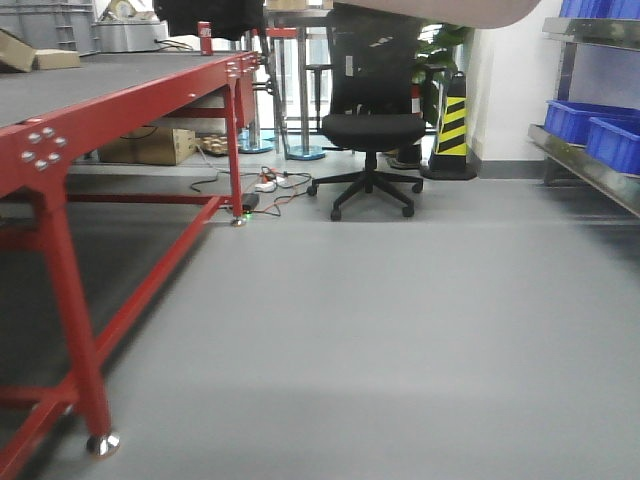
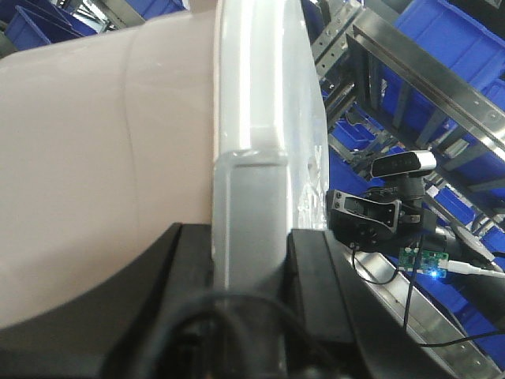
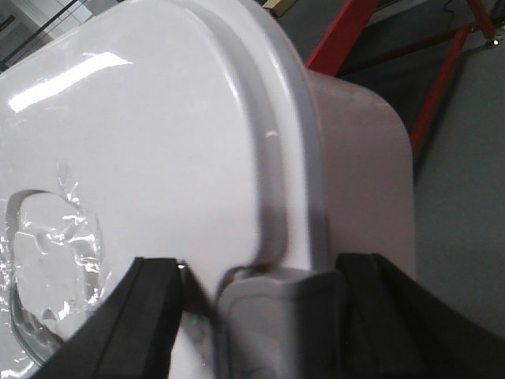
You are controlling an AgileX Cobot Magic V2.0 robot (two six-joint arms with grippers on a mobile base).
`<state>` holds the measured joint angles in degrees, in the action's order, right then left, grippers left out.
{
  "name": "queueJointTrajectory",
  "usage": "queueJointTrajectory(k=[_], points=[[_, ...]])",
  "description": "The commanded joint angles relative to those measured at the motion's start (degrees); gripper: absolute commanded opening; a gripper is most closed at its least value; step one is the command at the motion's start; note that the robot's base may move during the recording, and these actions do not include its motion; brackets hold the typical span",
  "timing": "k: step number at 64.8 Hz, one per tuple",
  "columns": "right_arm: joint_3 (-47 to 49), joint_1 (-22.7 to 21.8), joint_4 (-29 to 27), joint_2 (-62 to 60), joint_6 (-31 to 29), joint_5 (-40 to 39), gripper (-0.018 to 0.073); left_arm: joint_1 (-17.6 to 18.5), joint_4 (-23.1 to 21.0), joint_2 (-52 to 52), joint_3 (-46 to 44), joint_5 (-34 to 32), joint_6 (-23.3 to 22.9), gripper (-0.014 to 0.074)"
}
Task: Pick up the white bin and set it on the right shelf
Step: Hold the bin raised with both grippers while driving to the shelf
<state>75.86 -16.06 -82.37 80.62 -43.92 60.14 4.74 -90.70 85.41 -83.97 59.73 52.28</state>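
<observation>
Closest to your left wrist camera: the left gripper [image 2: 251,260], its black fingers [image 2: 185,268] set either side of a grey rim tab [image 2: 248,205] on the white bin [image 2: 79,158] and clamped on it. In the right wrist view, the right gripper [image 3: 264,296] likewise pinches another rim tab, beside the glossy white lid [image 3: 118,142]. You have the bin held off the floor [image 1: 380,340] between both arms; only its beige underside shows at the top edge of the front view. At that view's right edge stands the right shelf [image 1: 590,170], carrying blue bins [image 1: 575,120], apart from the white bin. On the left is the red table [image 1: 120,100]; the office chair [image 1: 372,120] sits beyond.
</observation>
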Motion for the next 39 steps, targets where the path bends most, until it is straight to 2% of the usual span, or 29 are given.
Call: queueJointTrajectory(k=[1, 39], points=[[1.92, 2.13, -9.03, -2.95, -0.2, 10.52, 0.0055, 3.17, -4.98, -2.42, -1.93, 14.74, 0.53, -0.0117], [1.92, 2.13, -9.03, -2.95, -0.2, 10.29, 0.0055, 3.17, -4.98, -2.42, -1.93, 14.74, 0.53, -0.0117]])
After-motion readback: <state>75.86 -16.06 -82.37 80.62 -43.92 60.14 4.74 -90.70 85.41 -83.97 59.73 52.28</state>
